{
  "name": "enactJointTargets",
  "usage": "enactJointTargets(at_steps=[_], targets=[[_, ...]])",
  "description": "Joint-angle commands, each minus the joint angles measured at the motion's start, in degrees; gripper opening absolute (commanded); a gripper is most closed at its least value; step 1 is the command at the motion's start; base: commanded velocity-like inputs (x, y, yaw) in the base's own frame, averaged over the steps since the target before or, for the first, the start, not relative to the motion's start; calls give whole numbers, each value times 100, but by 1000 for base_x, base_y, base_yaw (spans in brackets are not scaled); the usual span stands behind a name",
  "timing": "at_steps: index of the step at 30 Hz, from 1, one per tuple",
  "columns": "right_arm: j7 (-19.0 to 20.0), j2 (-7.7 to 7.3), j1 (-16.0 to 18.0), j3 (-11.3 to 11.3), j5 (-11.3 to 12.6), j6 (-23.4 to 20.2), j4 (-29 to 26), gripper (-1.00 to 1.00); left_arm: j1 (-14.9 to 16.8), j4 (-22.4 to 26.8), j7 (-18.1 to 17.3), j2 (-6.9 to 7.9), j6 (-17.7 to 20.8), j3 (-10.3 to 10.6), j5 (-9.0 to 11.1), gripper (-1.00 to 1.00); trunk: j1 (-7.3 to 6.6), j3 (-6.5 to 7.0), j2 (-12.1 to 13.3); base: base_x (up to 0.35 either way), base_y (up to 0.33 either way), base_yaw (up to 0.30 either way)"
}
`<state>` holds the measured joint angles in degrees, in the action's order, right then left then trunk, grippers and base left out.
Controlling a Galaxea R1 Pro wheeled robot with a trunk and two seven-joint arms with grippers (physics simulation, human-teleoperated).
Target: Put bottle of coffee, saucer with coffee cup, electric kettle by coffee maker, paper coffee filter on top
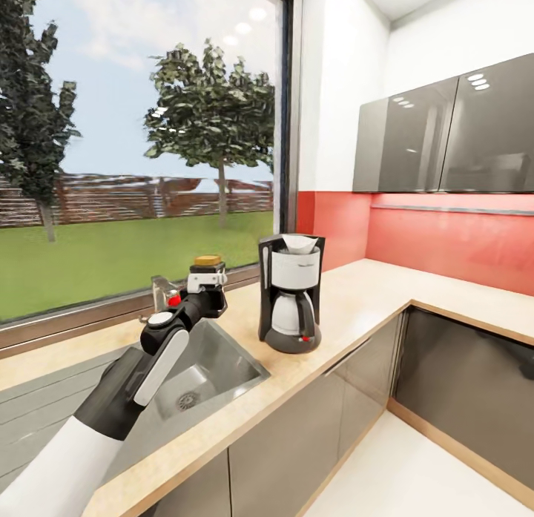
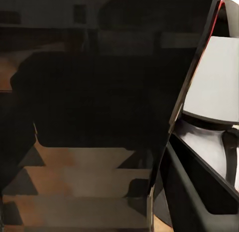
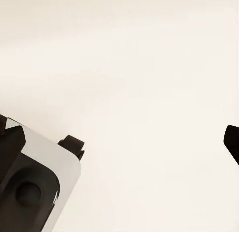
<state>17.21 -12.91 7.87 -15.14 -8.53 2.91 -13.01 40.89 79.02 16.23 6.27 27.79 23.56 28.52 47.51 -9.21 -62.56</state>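
Okay, your left gripper [image 1: 206,281] sits mid-frame, jaws clamped on the bottle of coffee [image 1: 208,262], just left of the coffee maker [image 1: 290,293] on the table [image 1: 363,294]. Risk: the sink [image 1: 215,369] lies right below, so an early release or a swing could drop the bottle in or knock the maker. The paper filter [image 1: 300,243] sits in the maker's top; carafe contents unclear. Right jaws: open, empty.

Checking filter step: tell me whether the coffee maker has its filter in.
In: a white paper filter sits atop the black coffee maker.
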Motion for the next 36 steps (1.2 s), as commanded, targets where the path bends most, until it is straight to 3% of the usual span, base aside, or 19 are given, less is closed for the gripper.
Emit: enactJointTargets(at_steps=[1,36], targets=[[18,-1,4,20,-61,25,1,100,7,-29,46,6,16,16,48,-100,1,-8,-6,15,-14,0],[10,3,4,22,-61,29,1,100,7,-151,23,6,7,18,48,-100,1,-8,-6,50,-49,0]])
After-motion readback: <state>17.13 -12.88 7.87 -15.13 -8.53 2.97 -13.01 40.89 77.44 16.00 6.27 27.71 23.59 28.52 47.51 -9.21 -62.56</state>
